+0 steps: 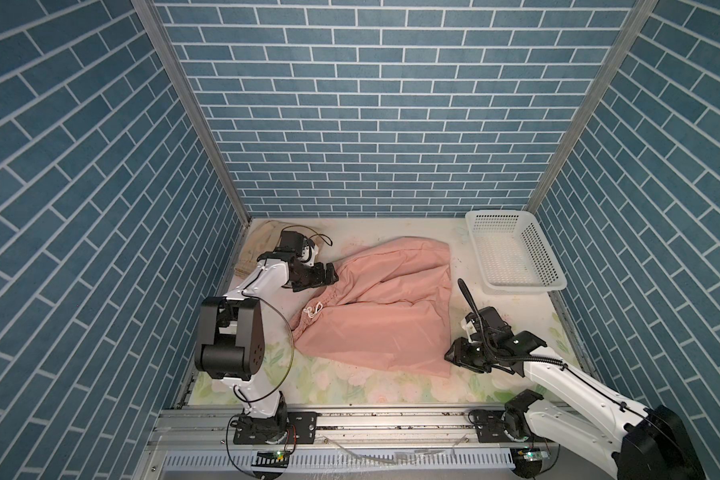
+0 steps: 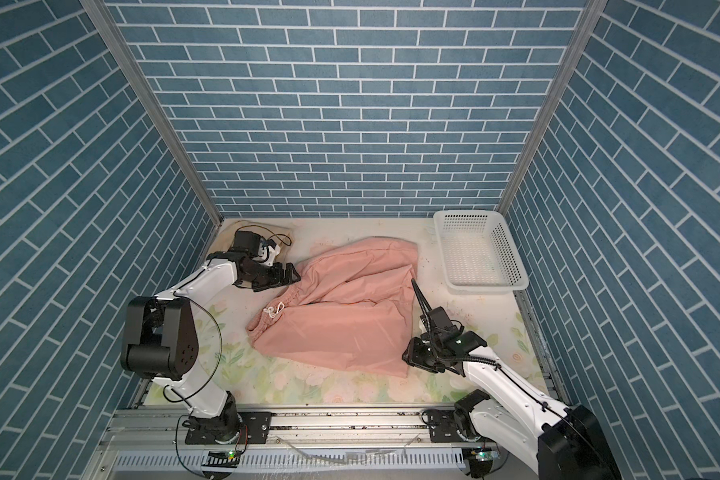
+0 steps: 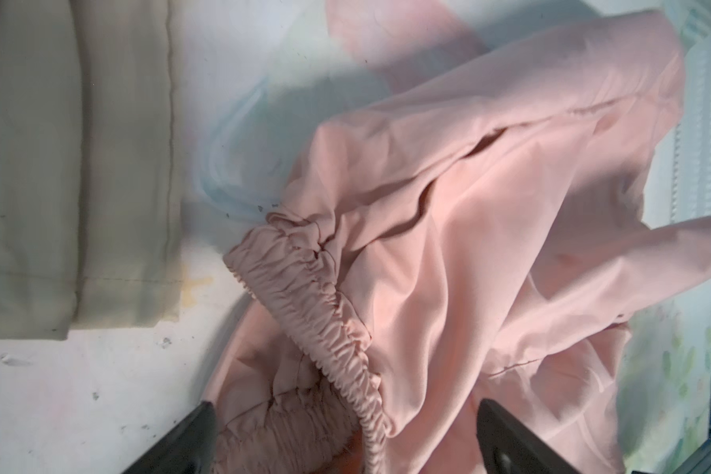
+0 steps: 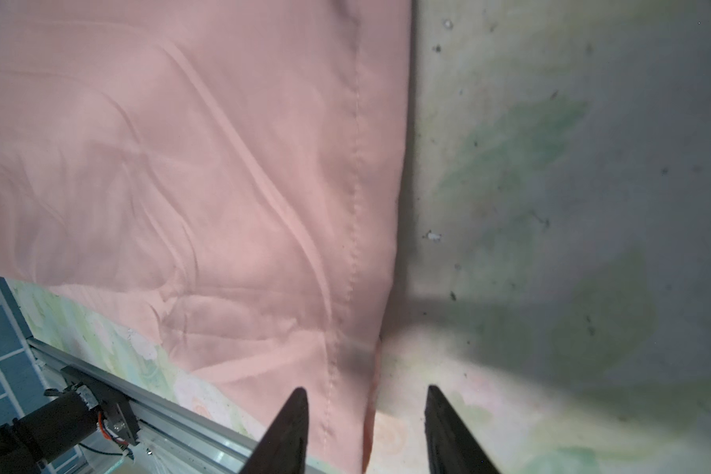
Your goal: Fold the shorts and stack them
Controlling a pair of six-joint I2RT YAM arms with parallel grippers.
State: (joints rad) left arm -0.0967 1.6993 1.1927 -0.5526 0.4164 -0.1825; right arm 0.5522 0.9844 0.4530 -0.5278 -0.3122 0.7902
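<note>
Taking the table (image 1: 371, 388) as a clock face with the back wall at 12, the left arm reaches from its base at 7 up and bends inward. The left gripper (image 1: 332, 276) (image 2: 292, 276) points mostly down and leans toward 3, at the waistband end of the pink shorts (image 1: 385, 316) (image 2: 346, 320). In the left wrist view its claw (image 3: 345, 410) is spread wide, with the gathered waistband (image 3: 329, 328) running between the two fingers and nothing pinched. The right arm stretches from 5, low over the table. The right gripper (image 1: 449, 355) (image 2: 406, 355) sits at the shorts' 4 o'clock corner. In the right wrist view its claw (image 4: 366, 390) is partly apart and straddles the stitched hem, one finger over cloth and one over bare table. The pink shorts lie crumpled and spread across the centre, with the white drawstring (image 1: 313, 309) at their 9 o'clock edge. The beige shorts (image 1: 262, 237) (image 3: 70, 164) lie folded at 10, partly behind the left wrist. A white basket (image 1: 539, 249) stands at 2.
</note>
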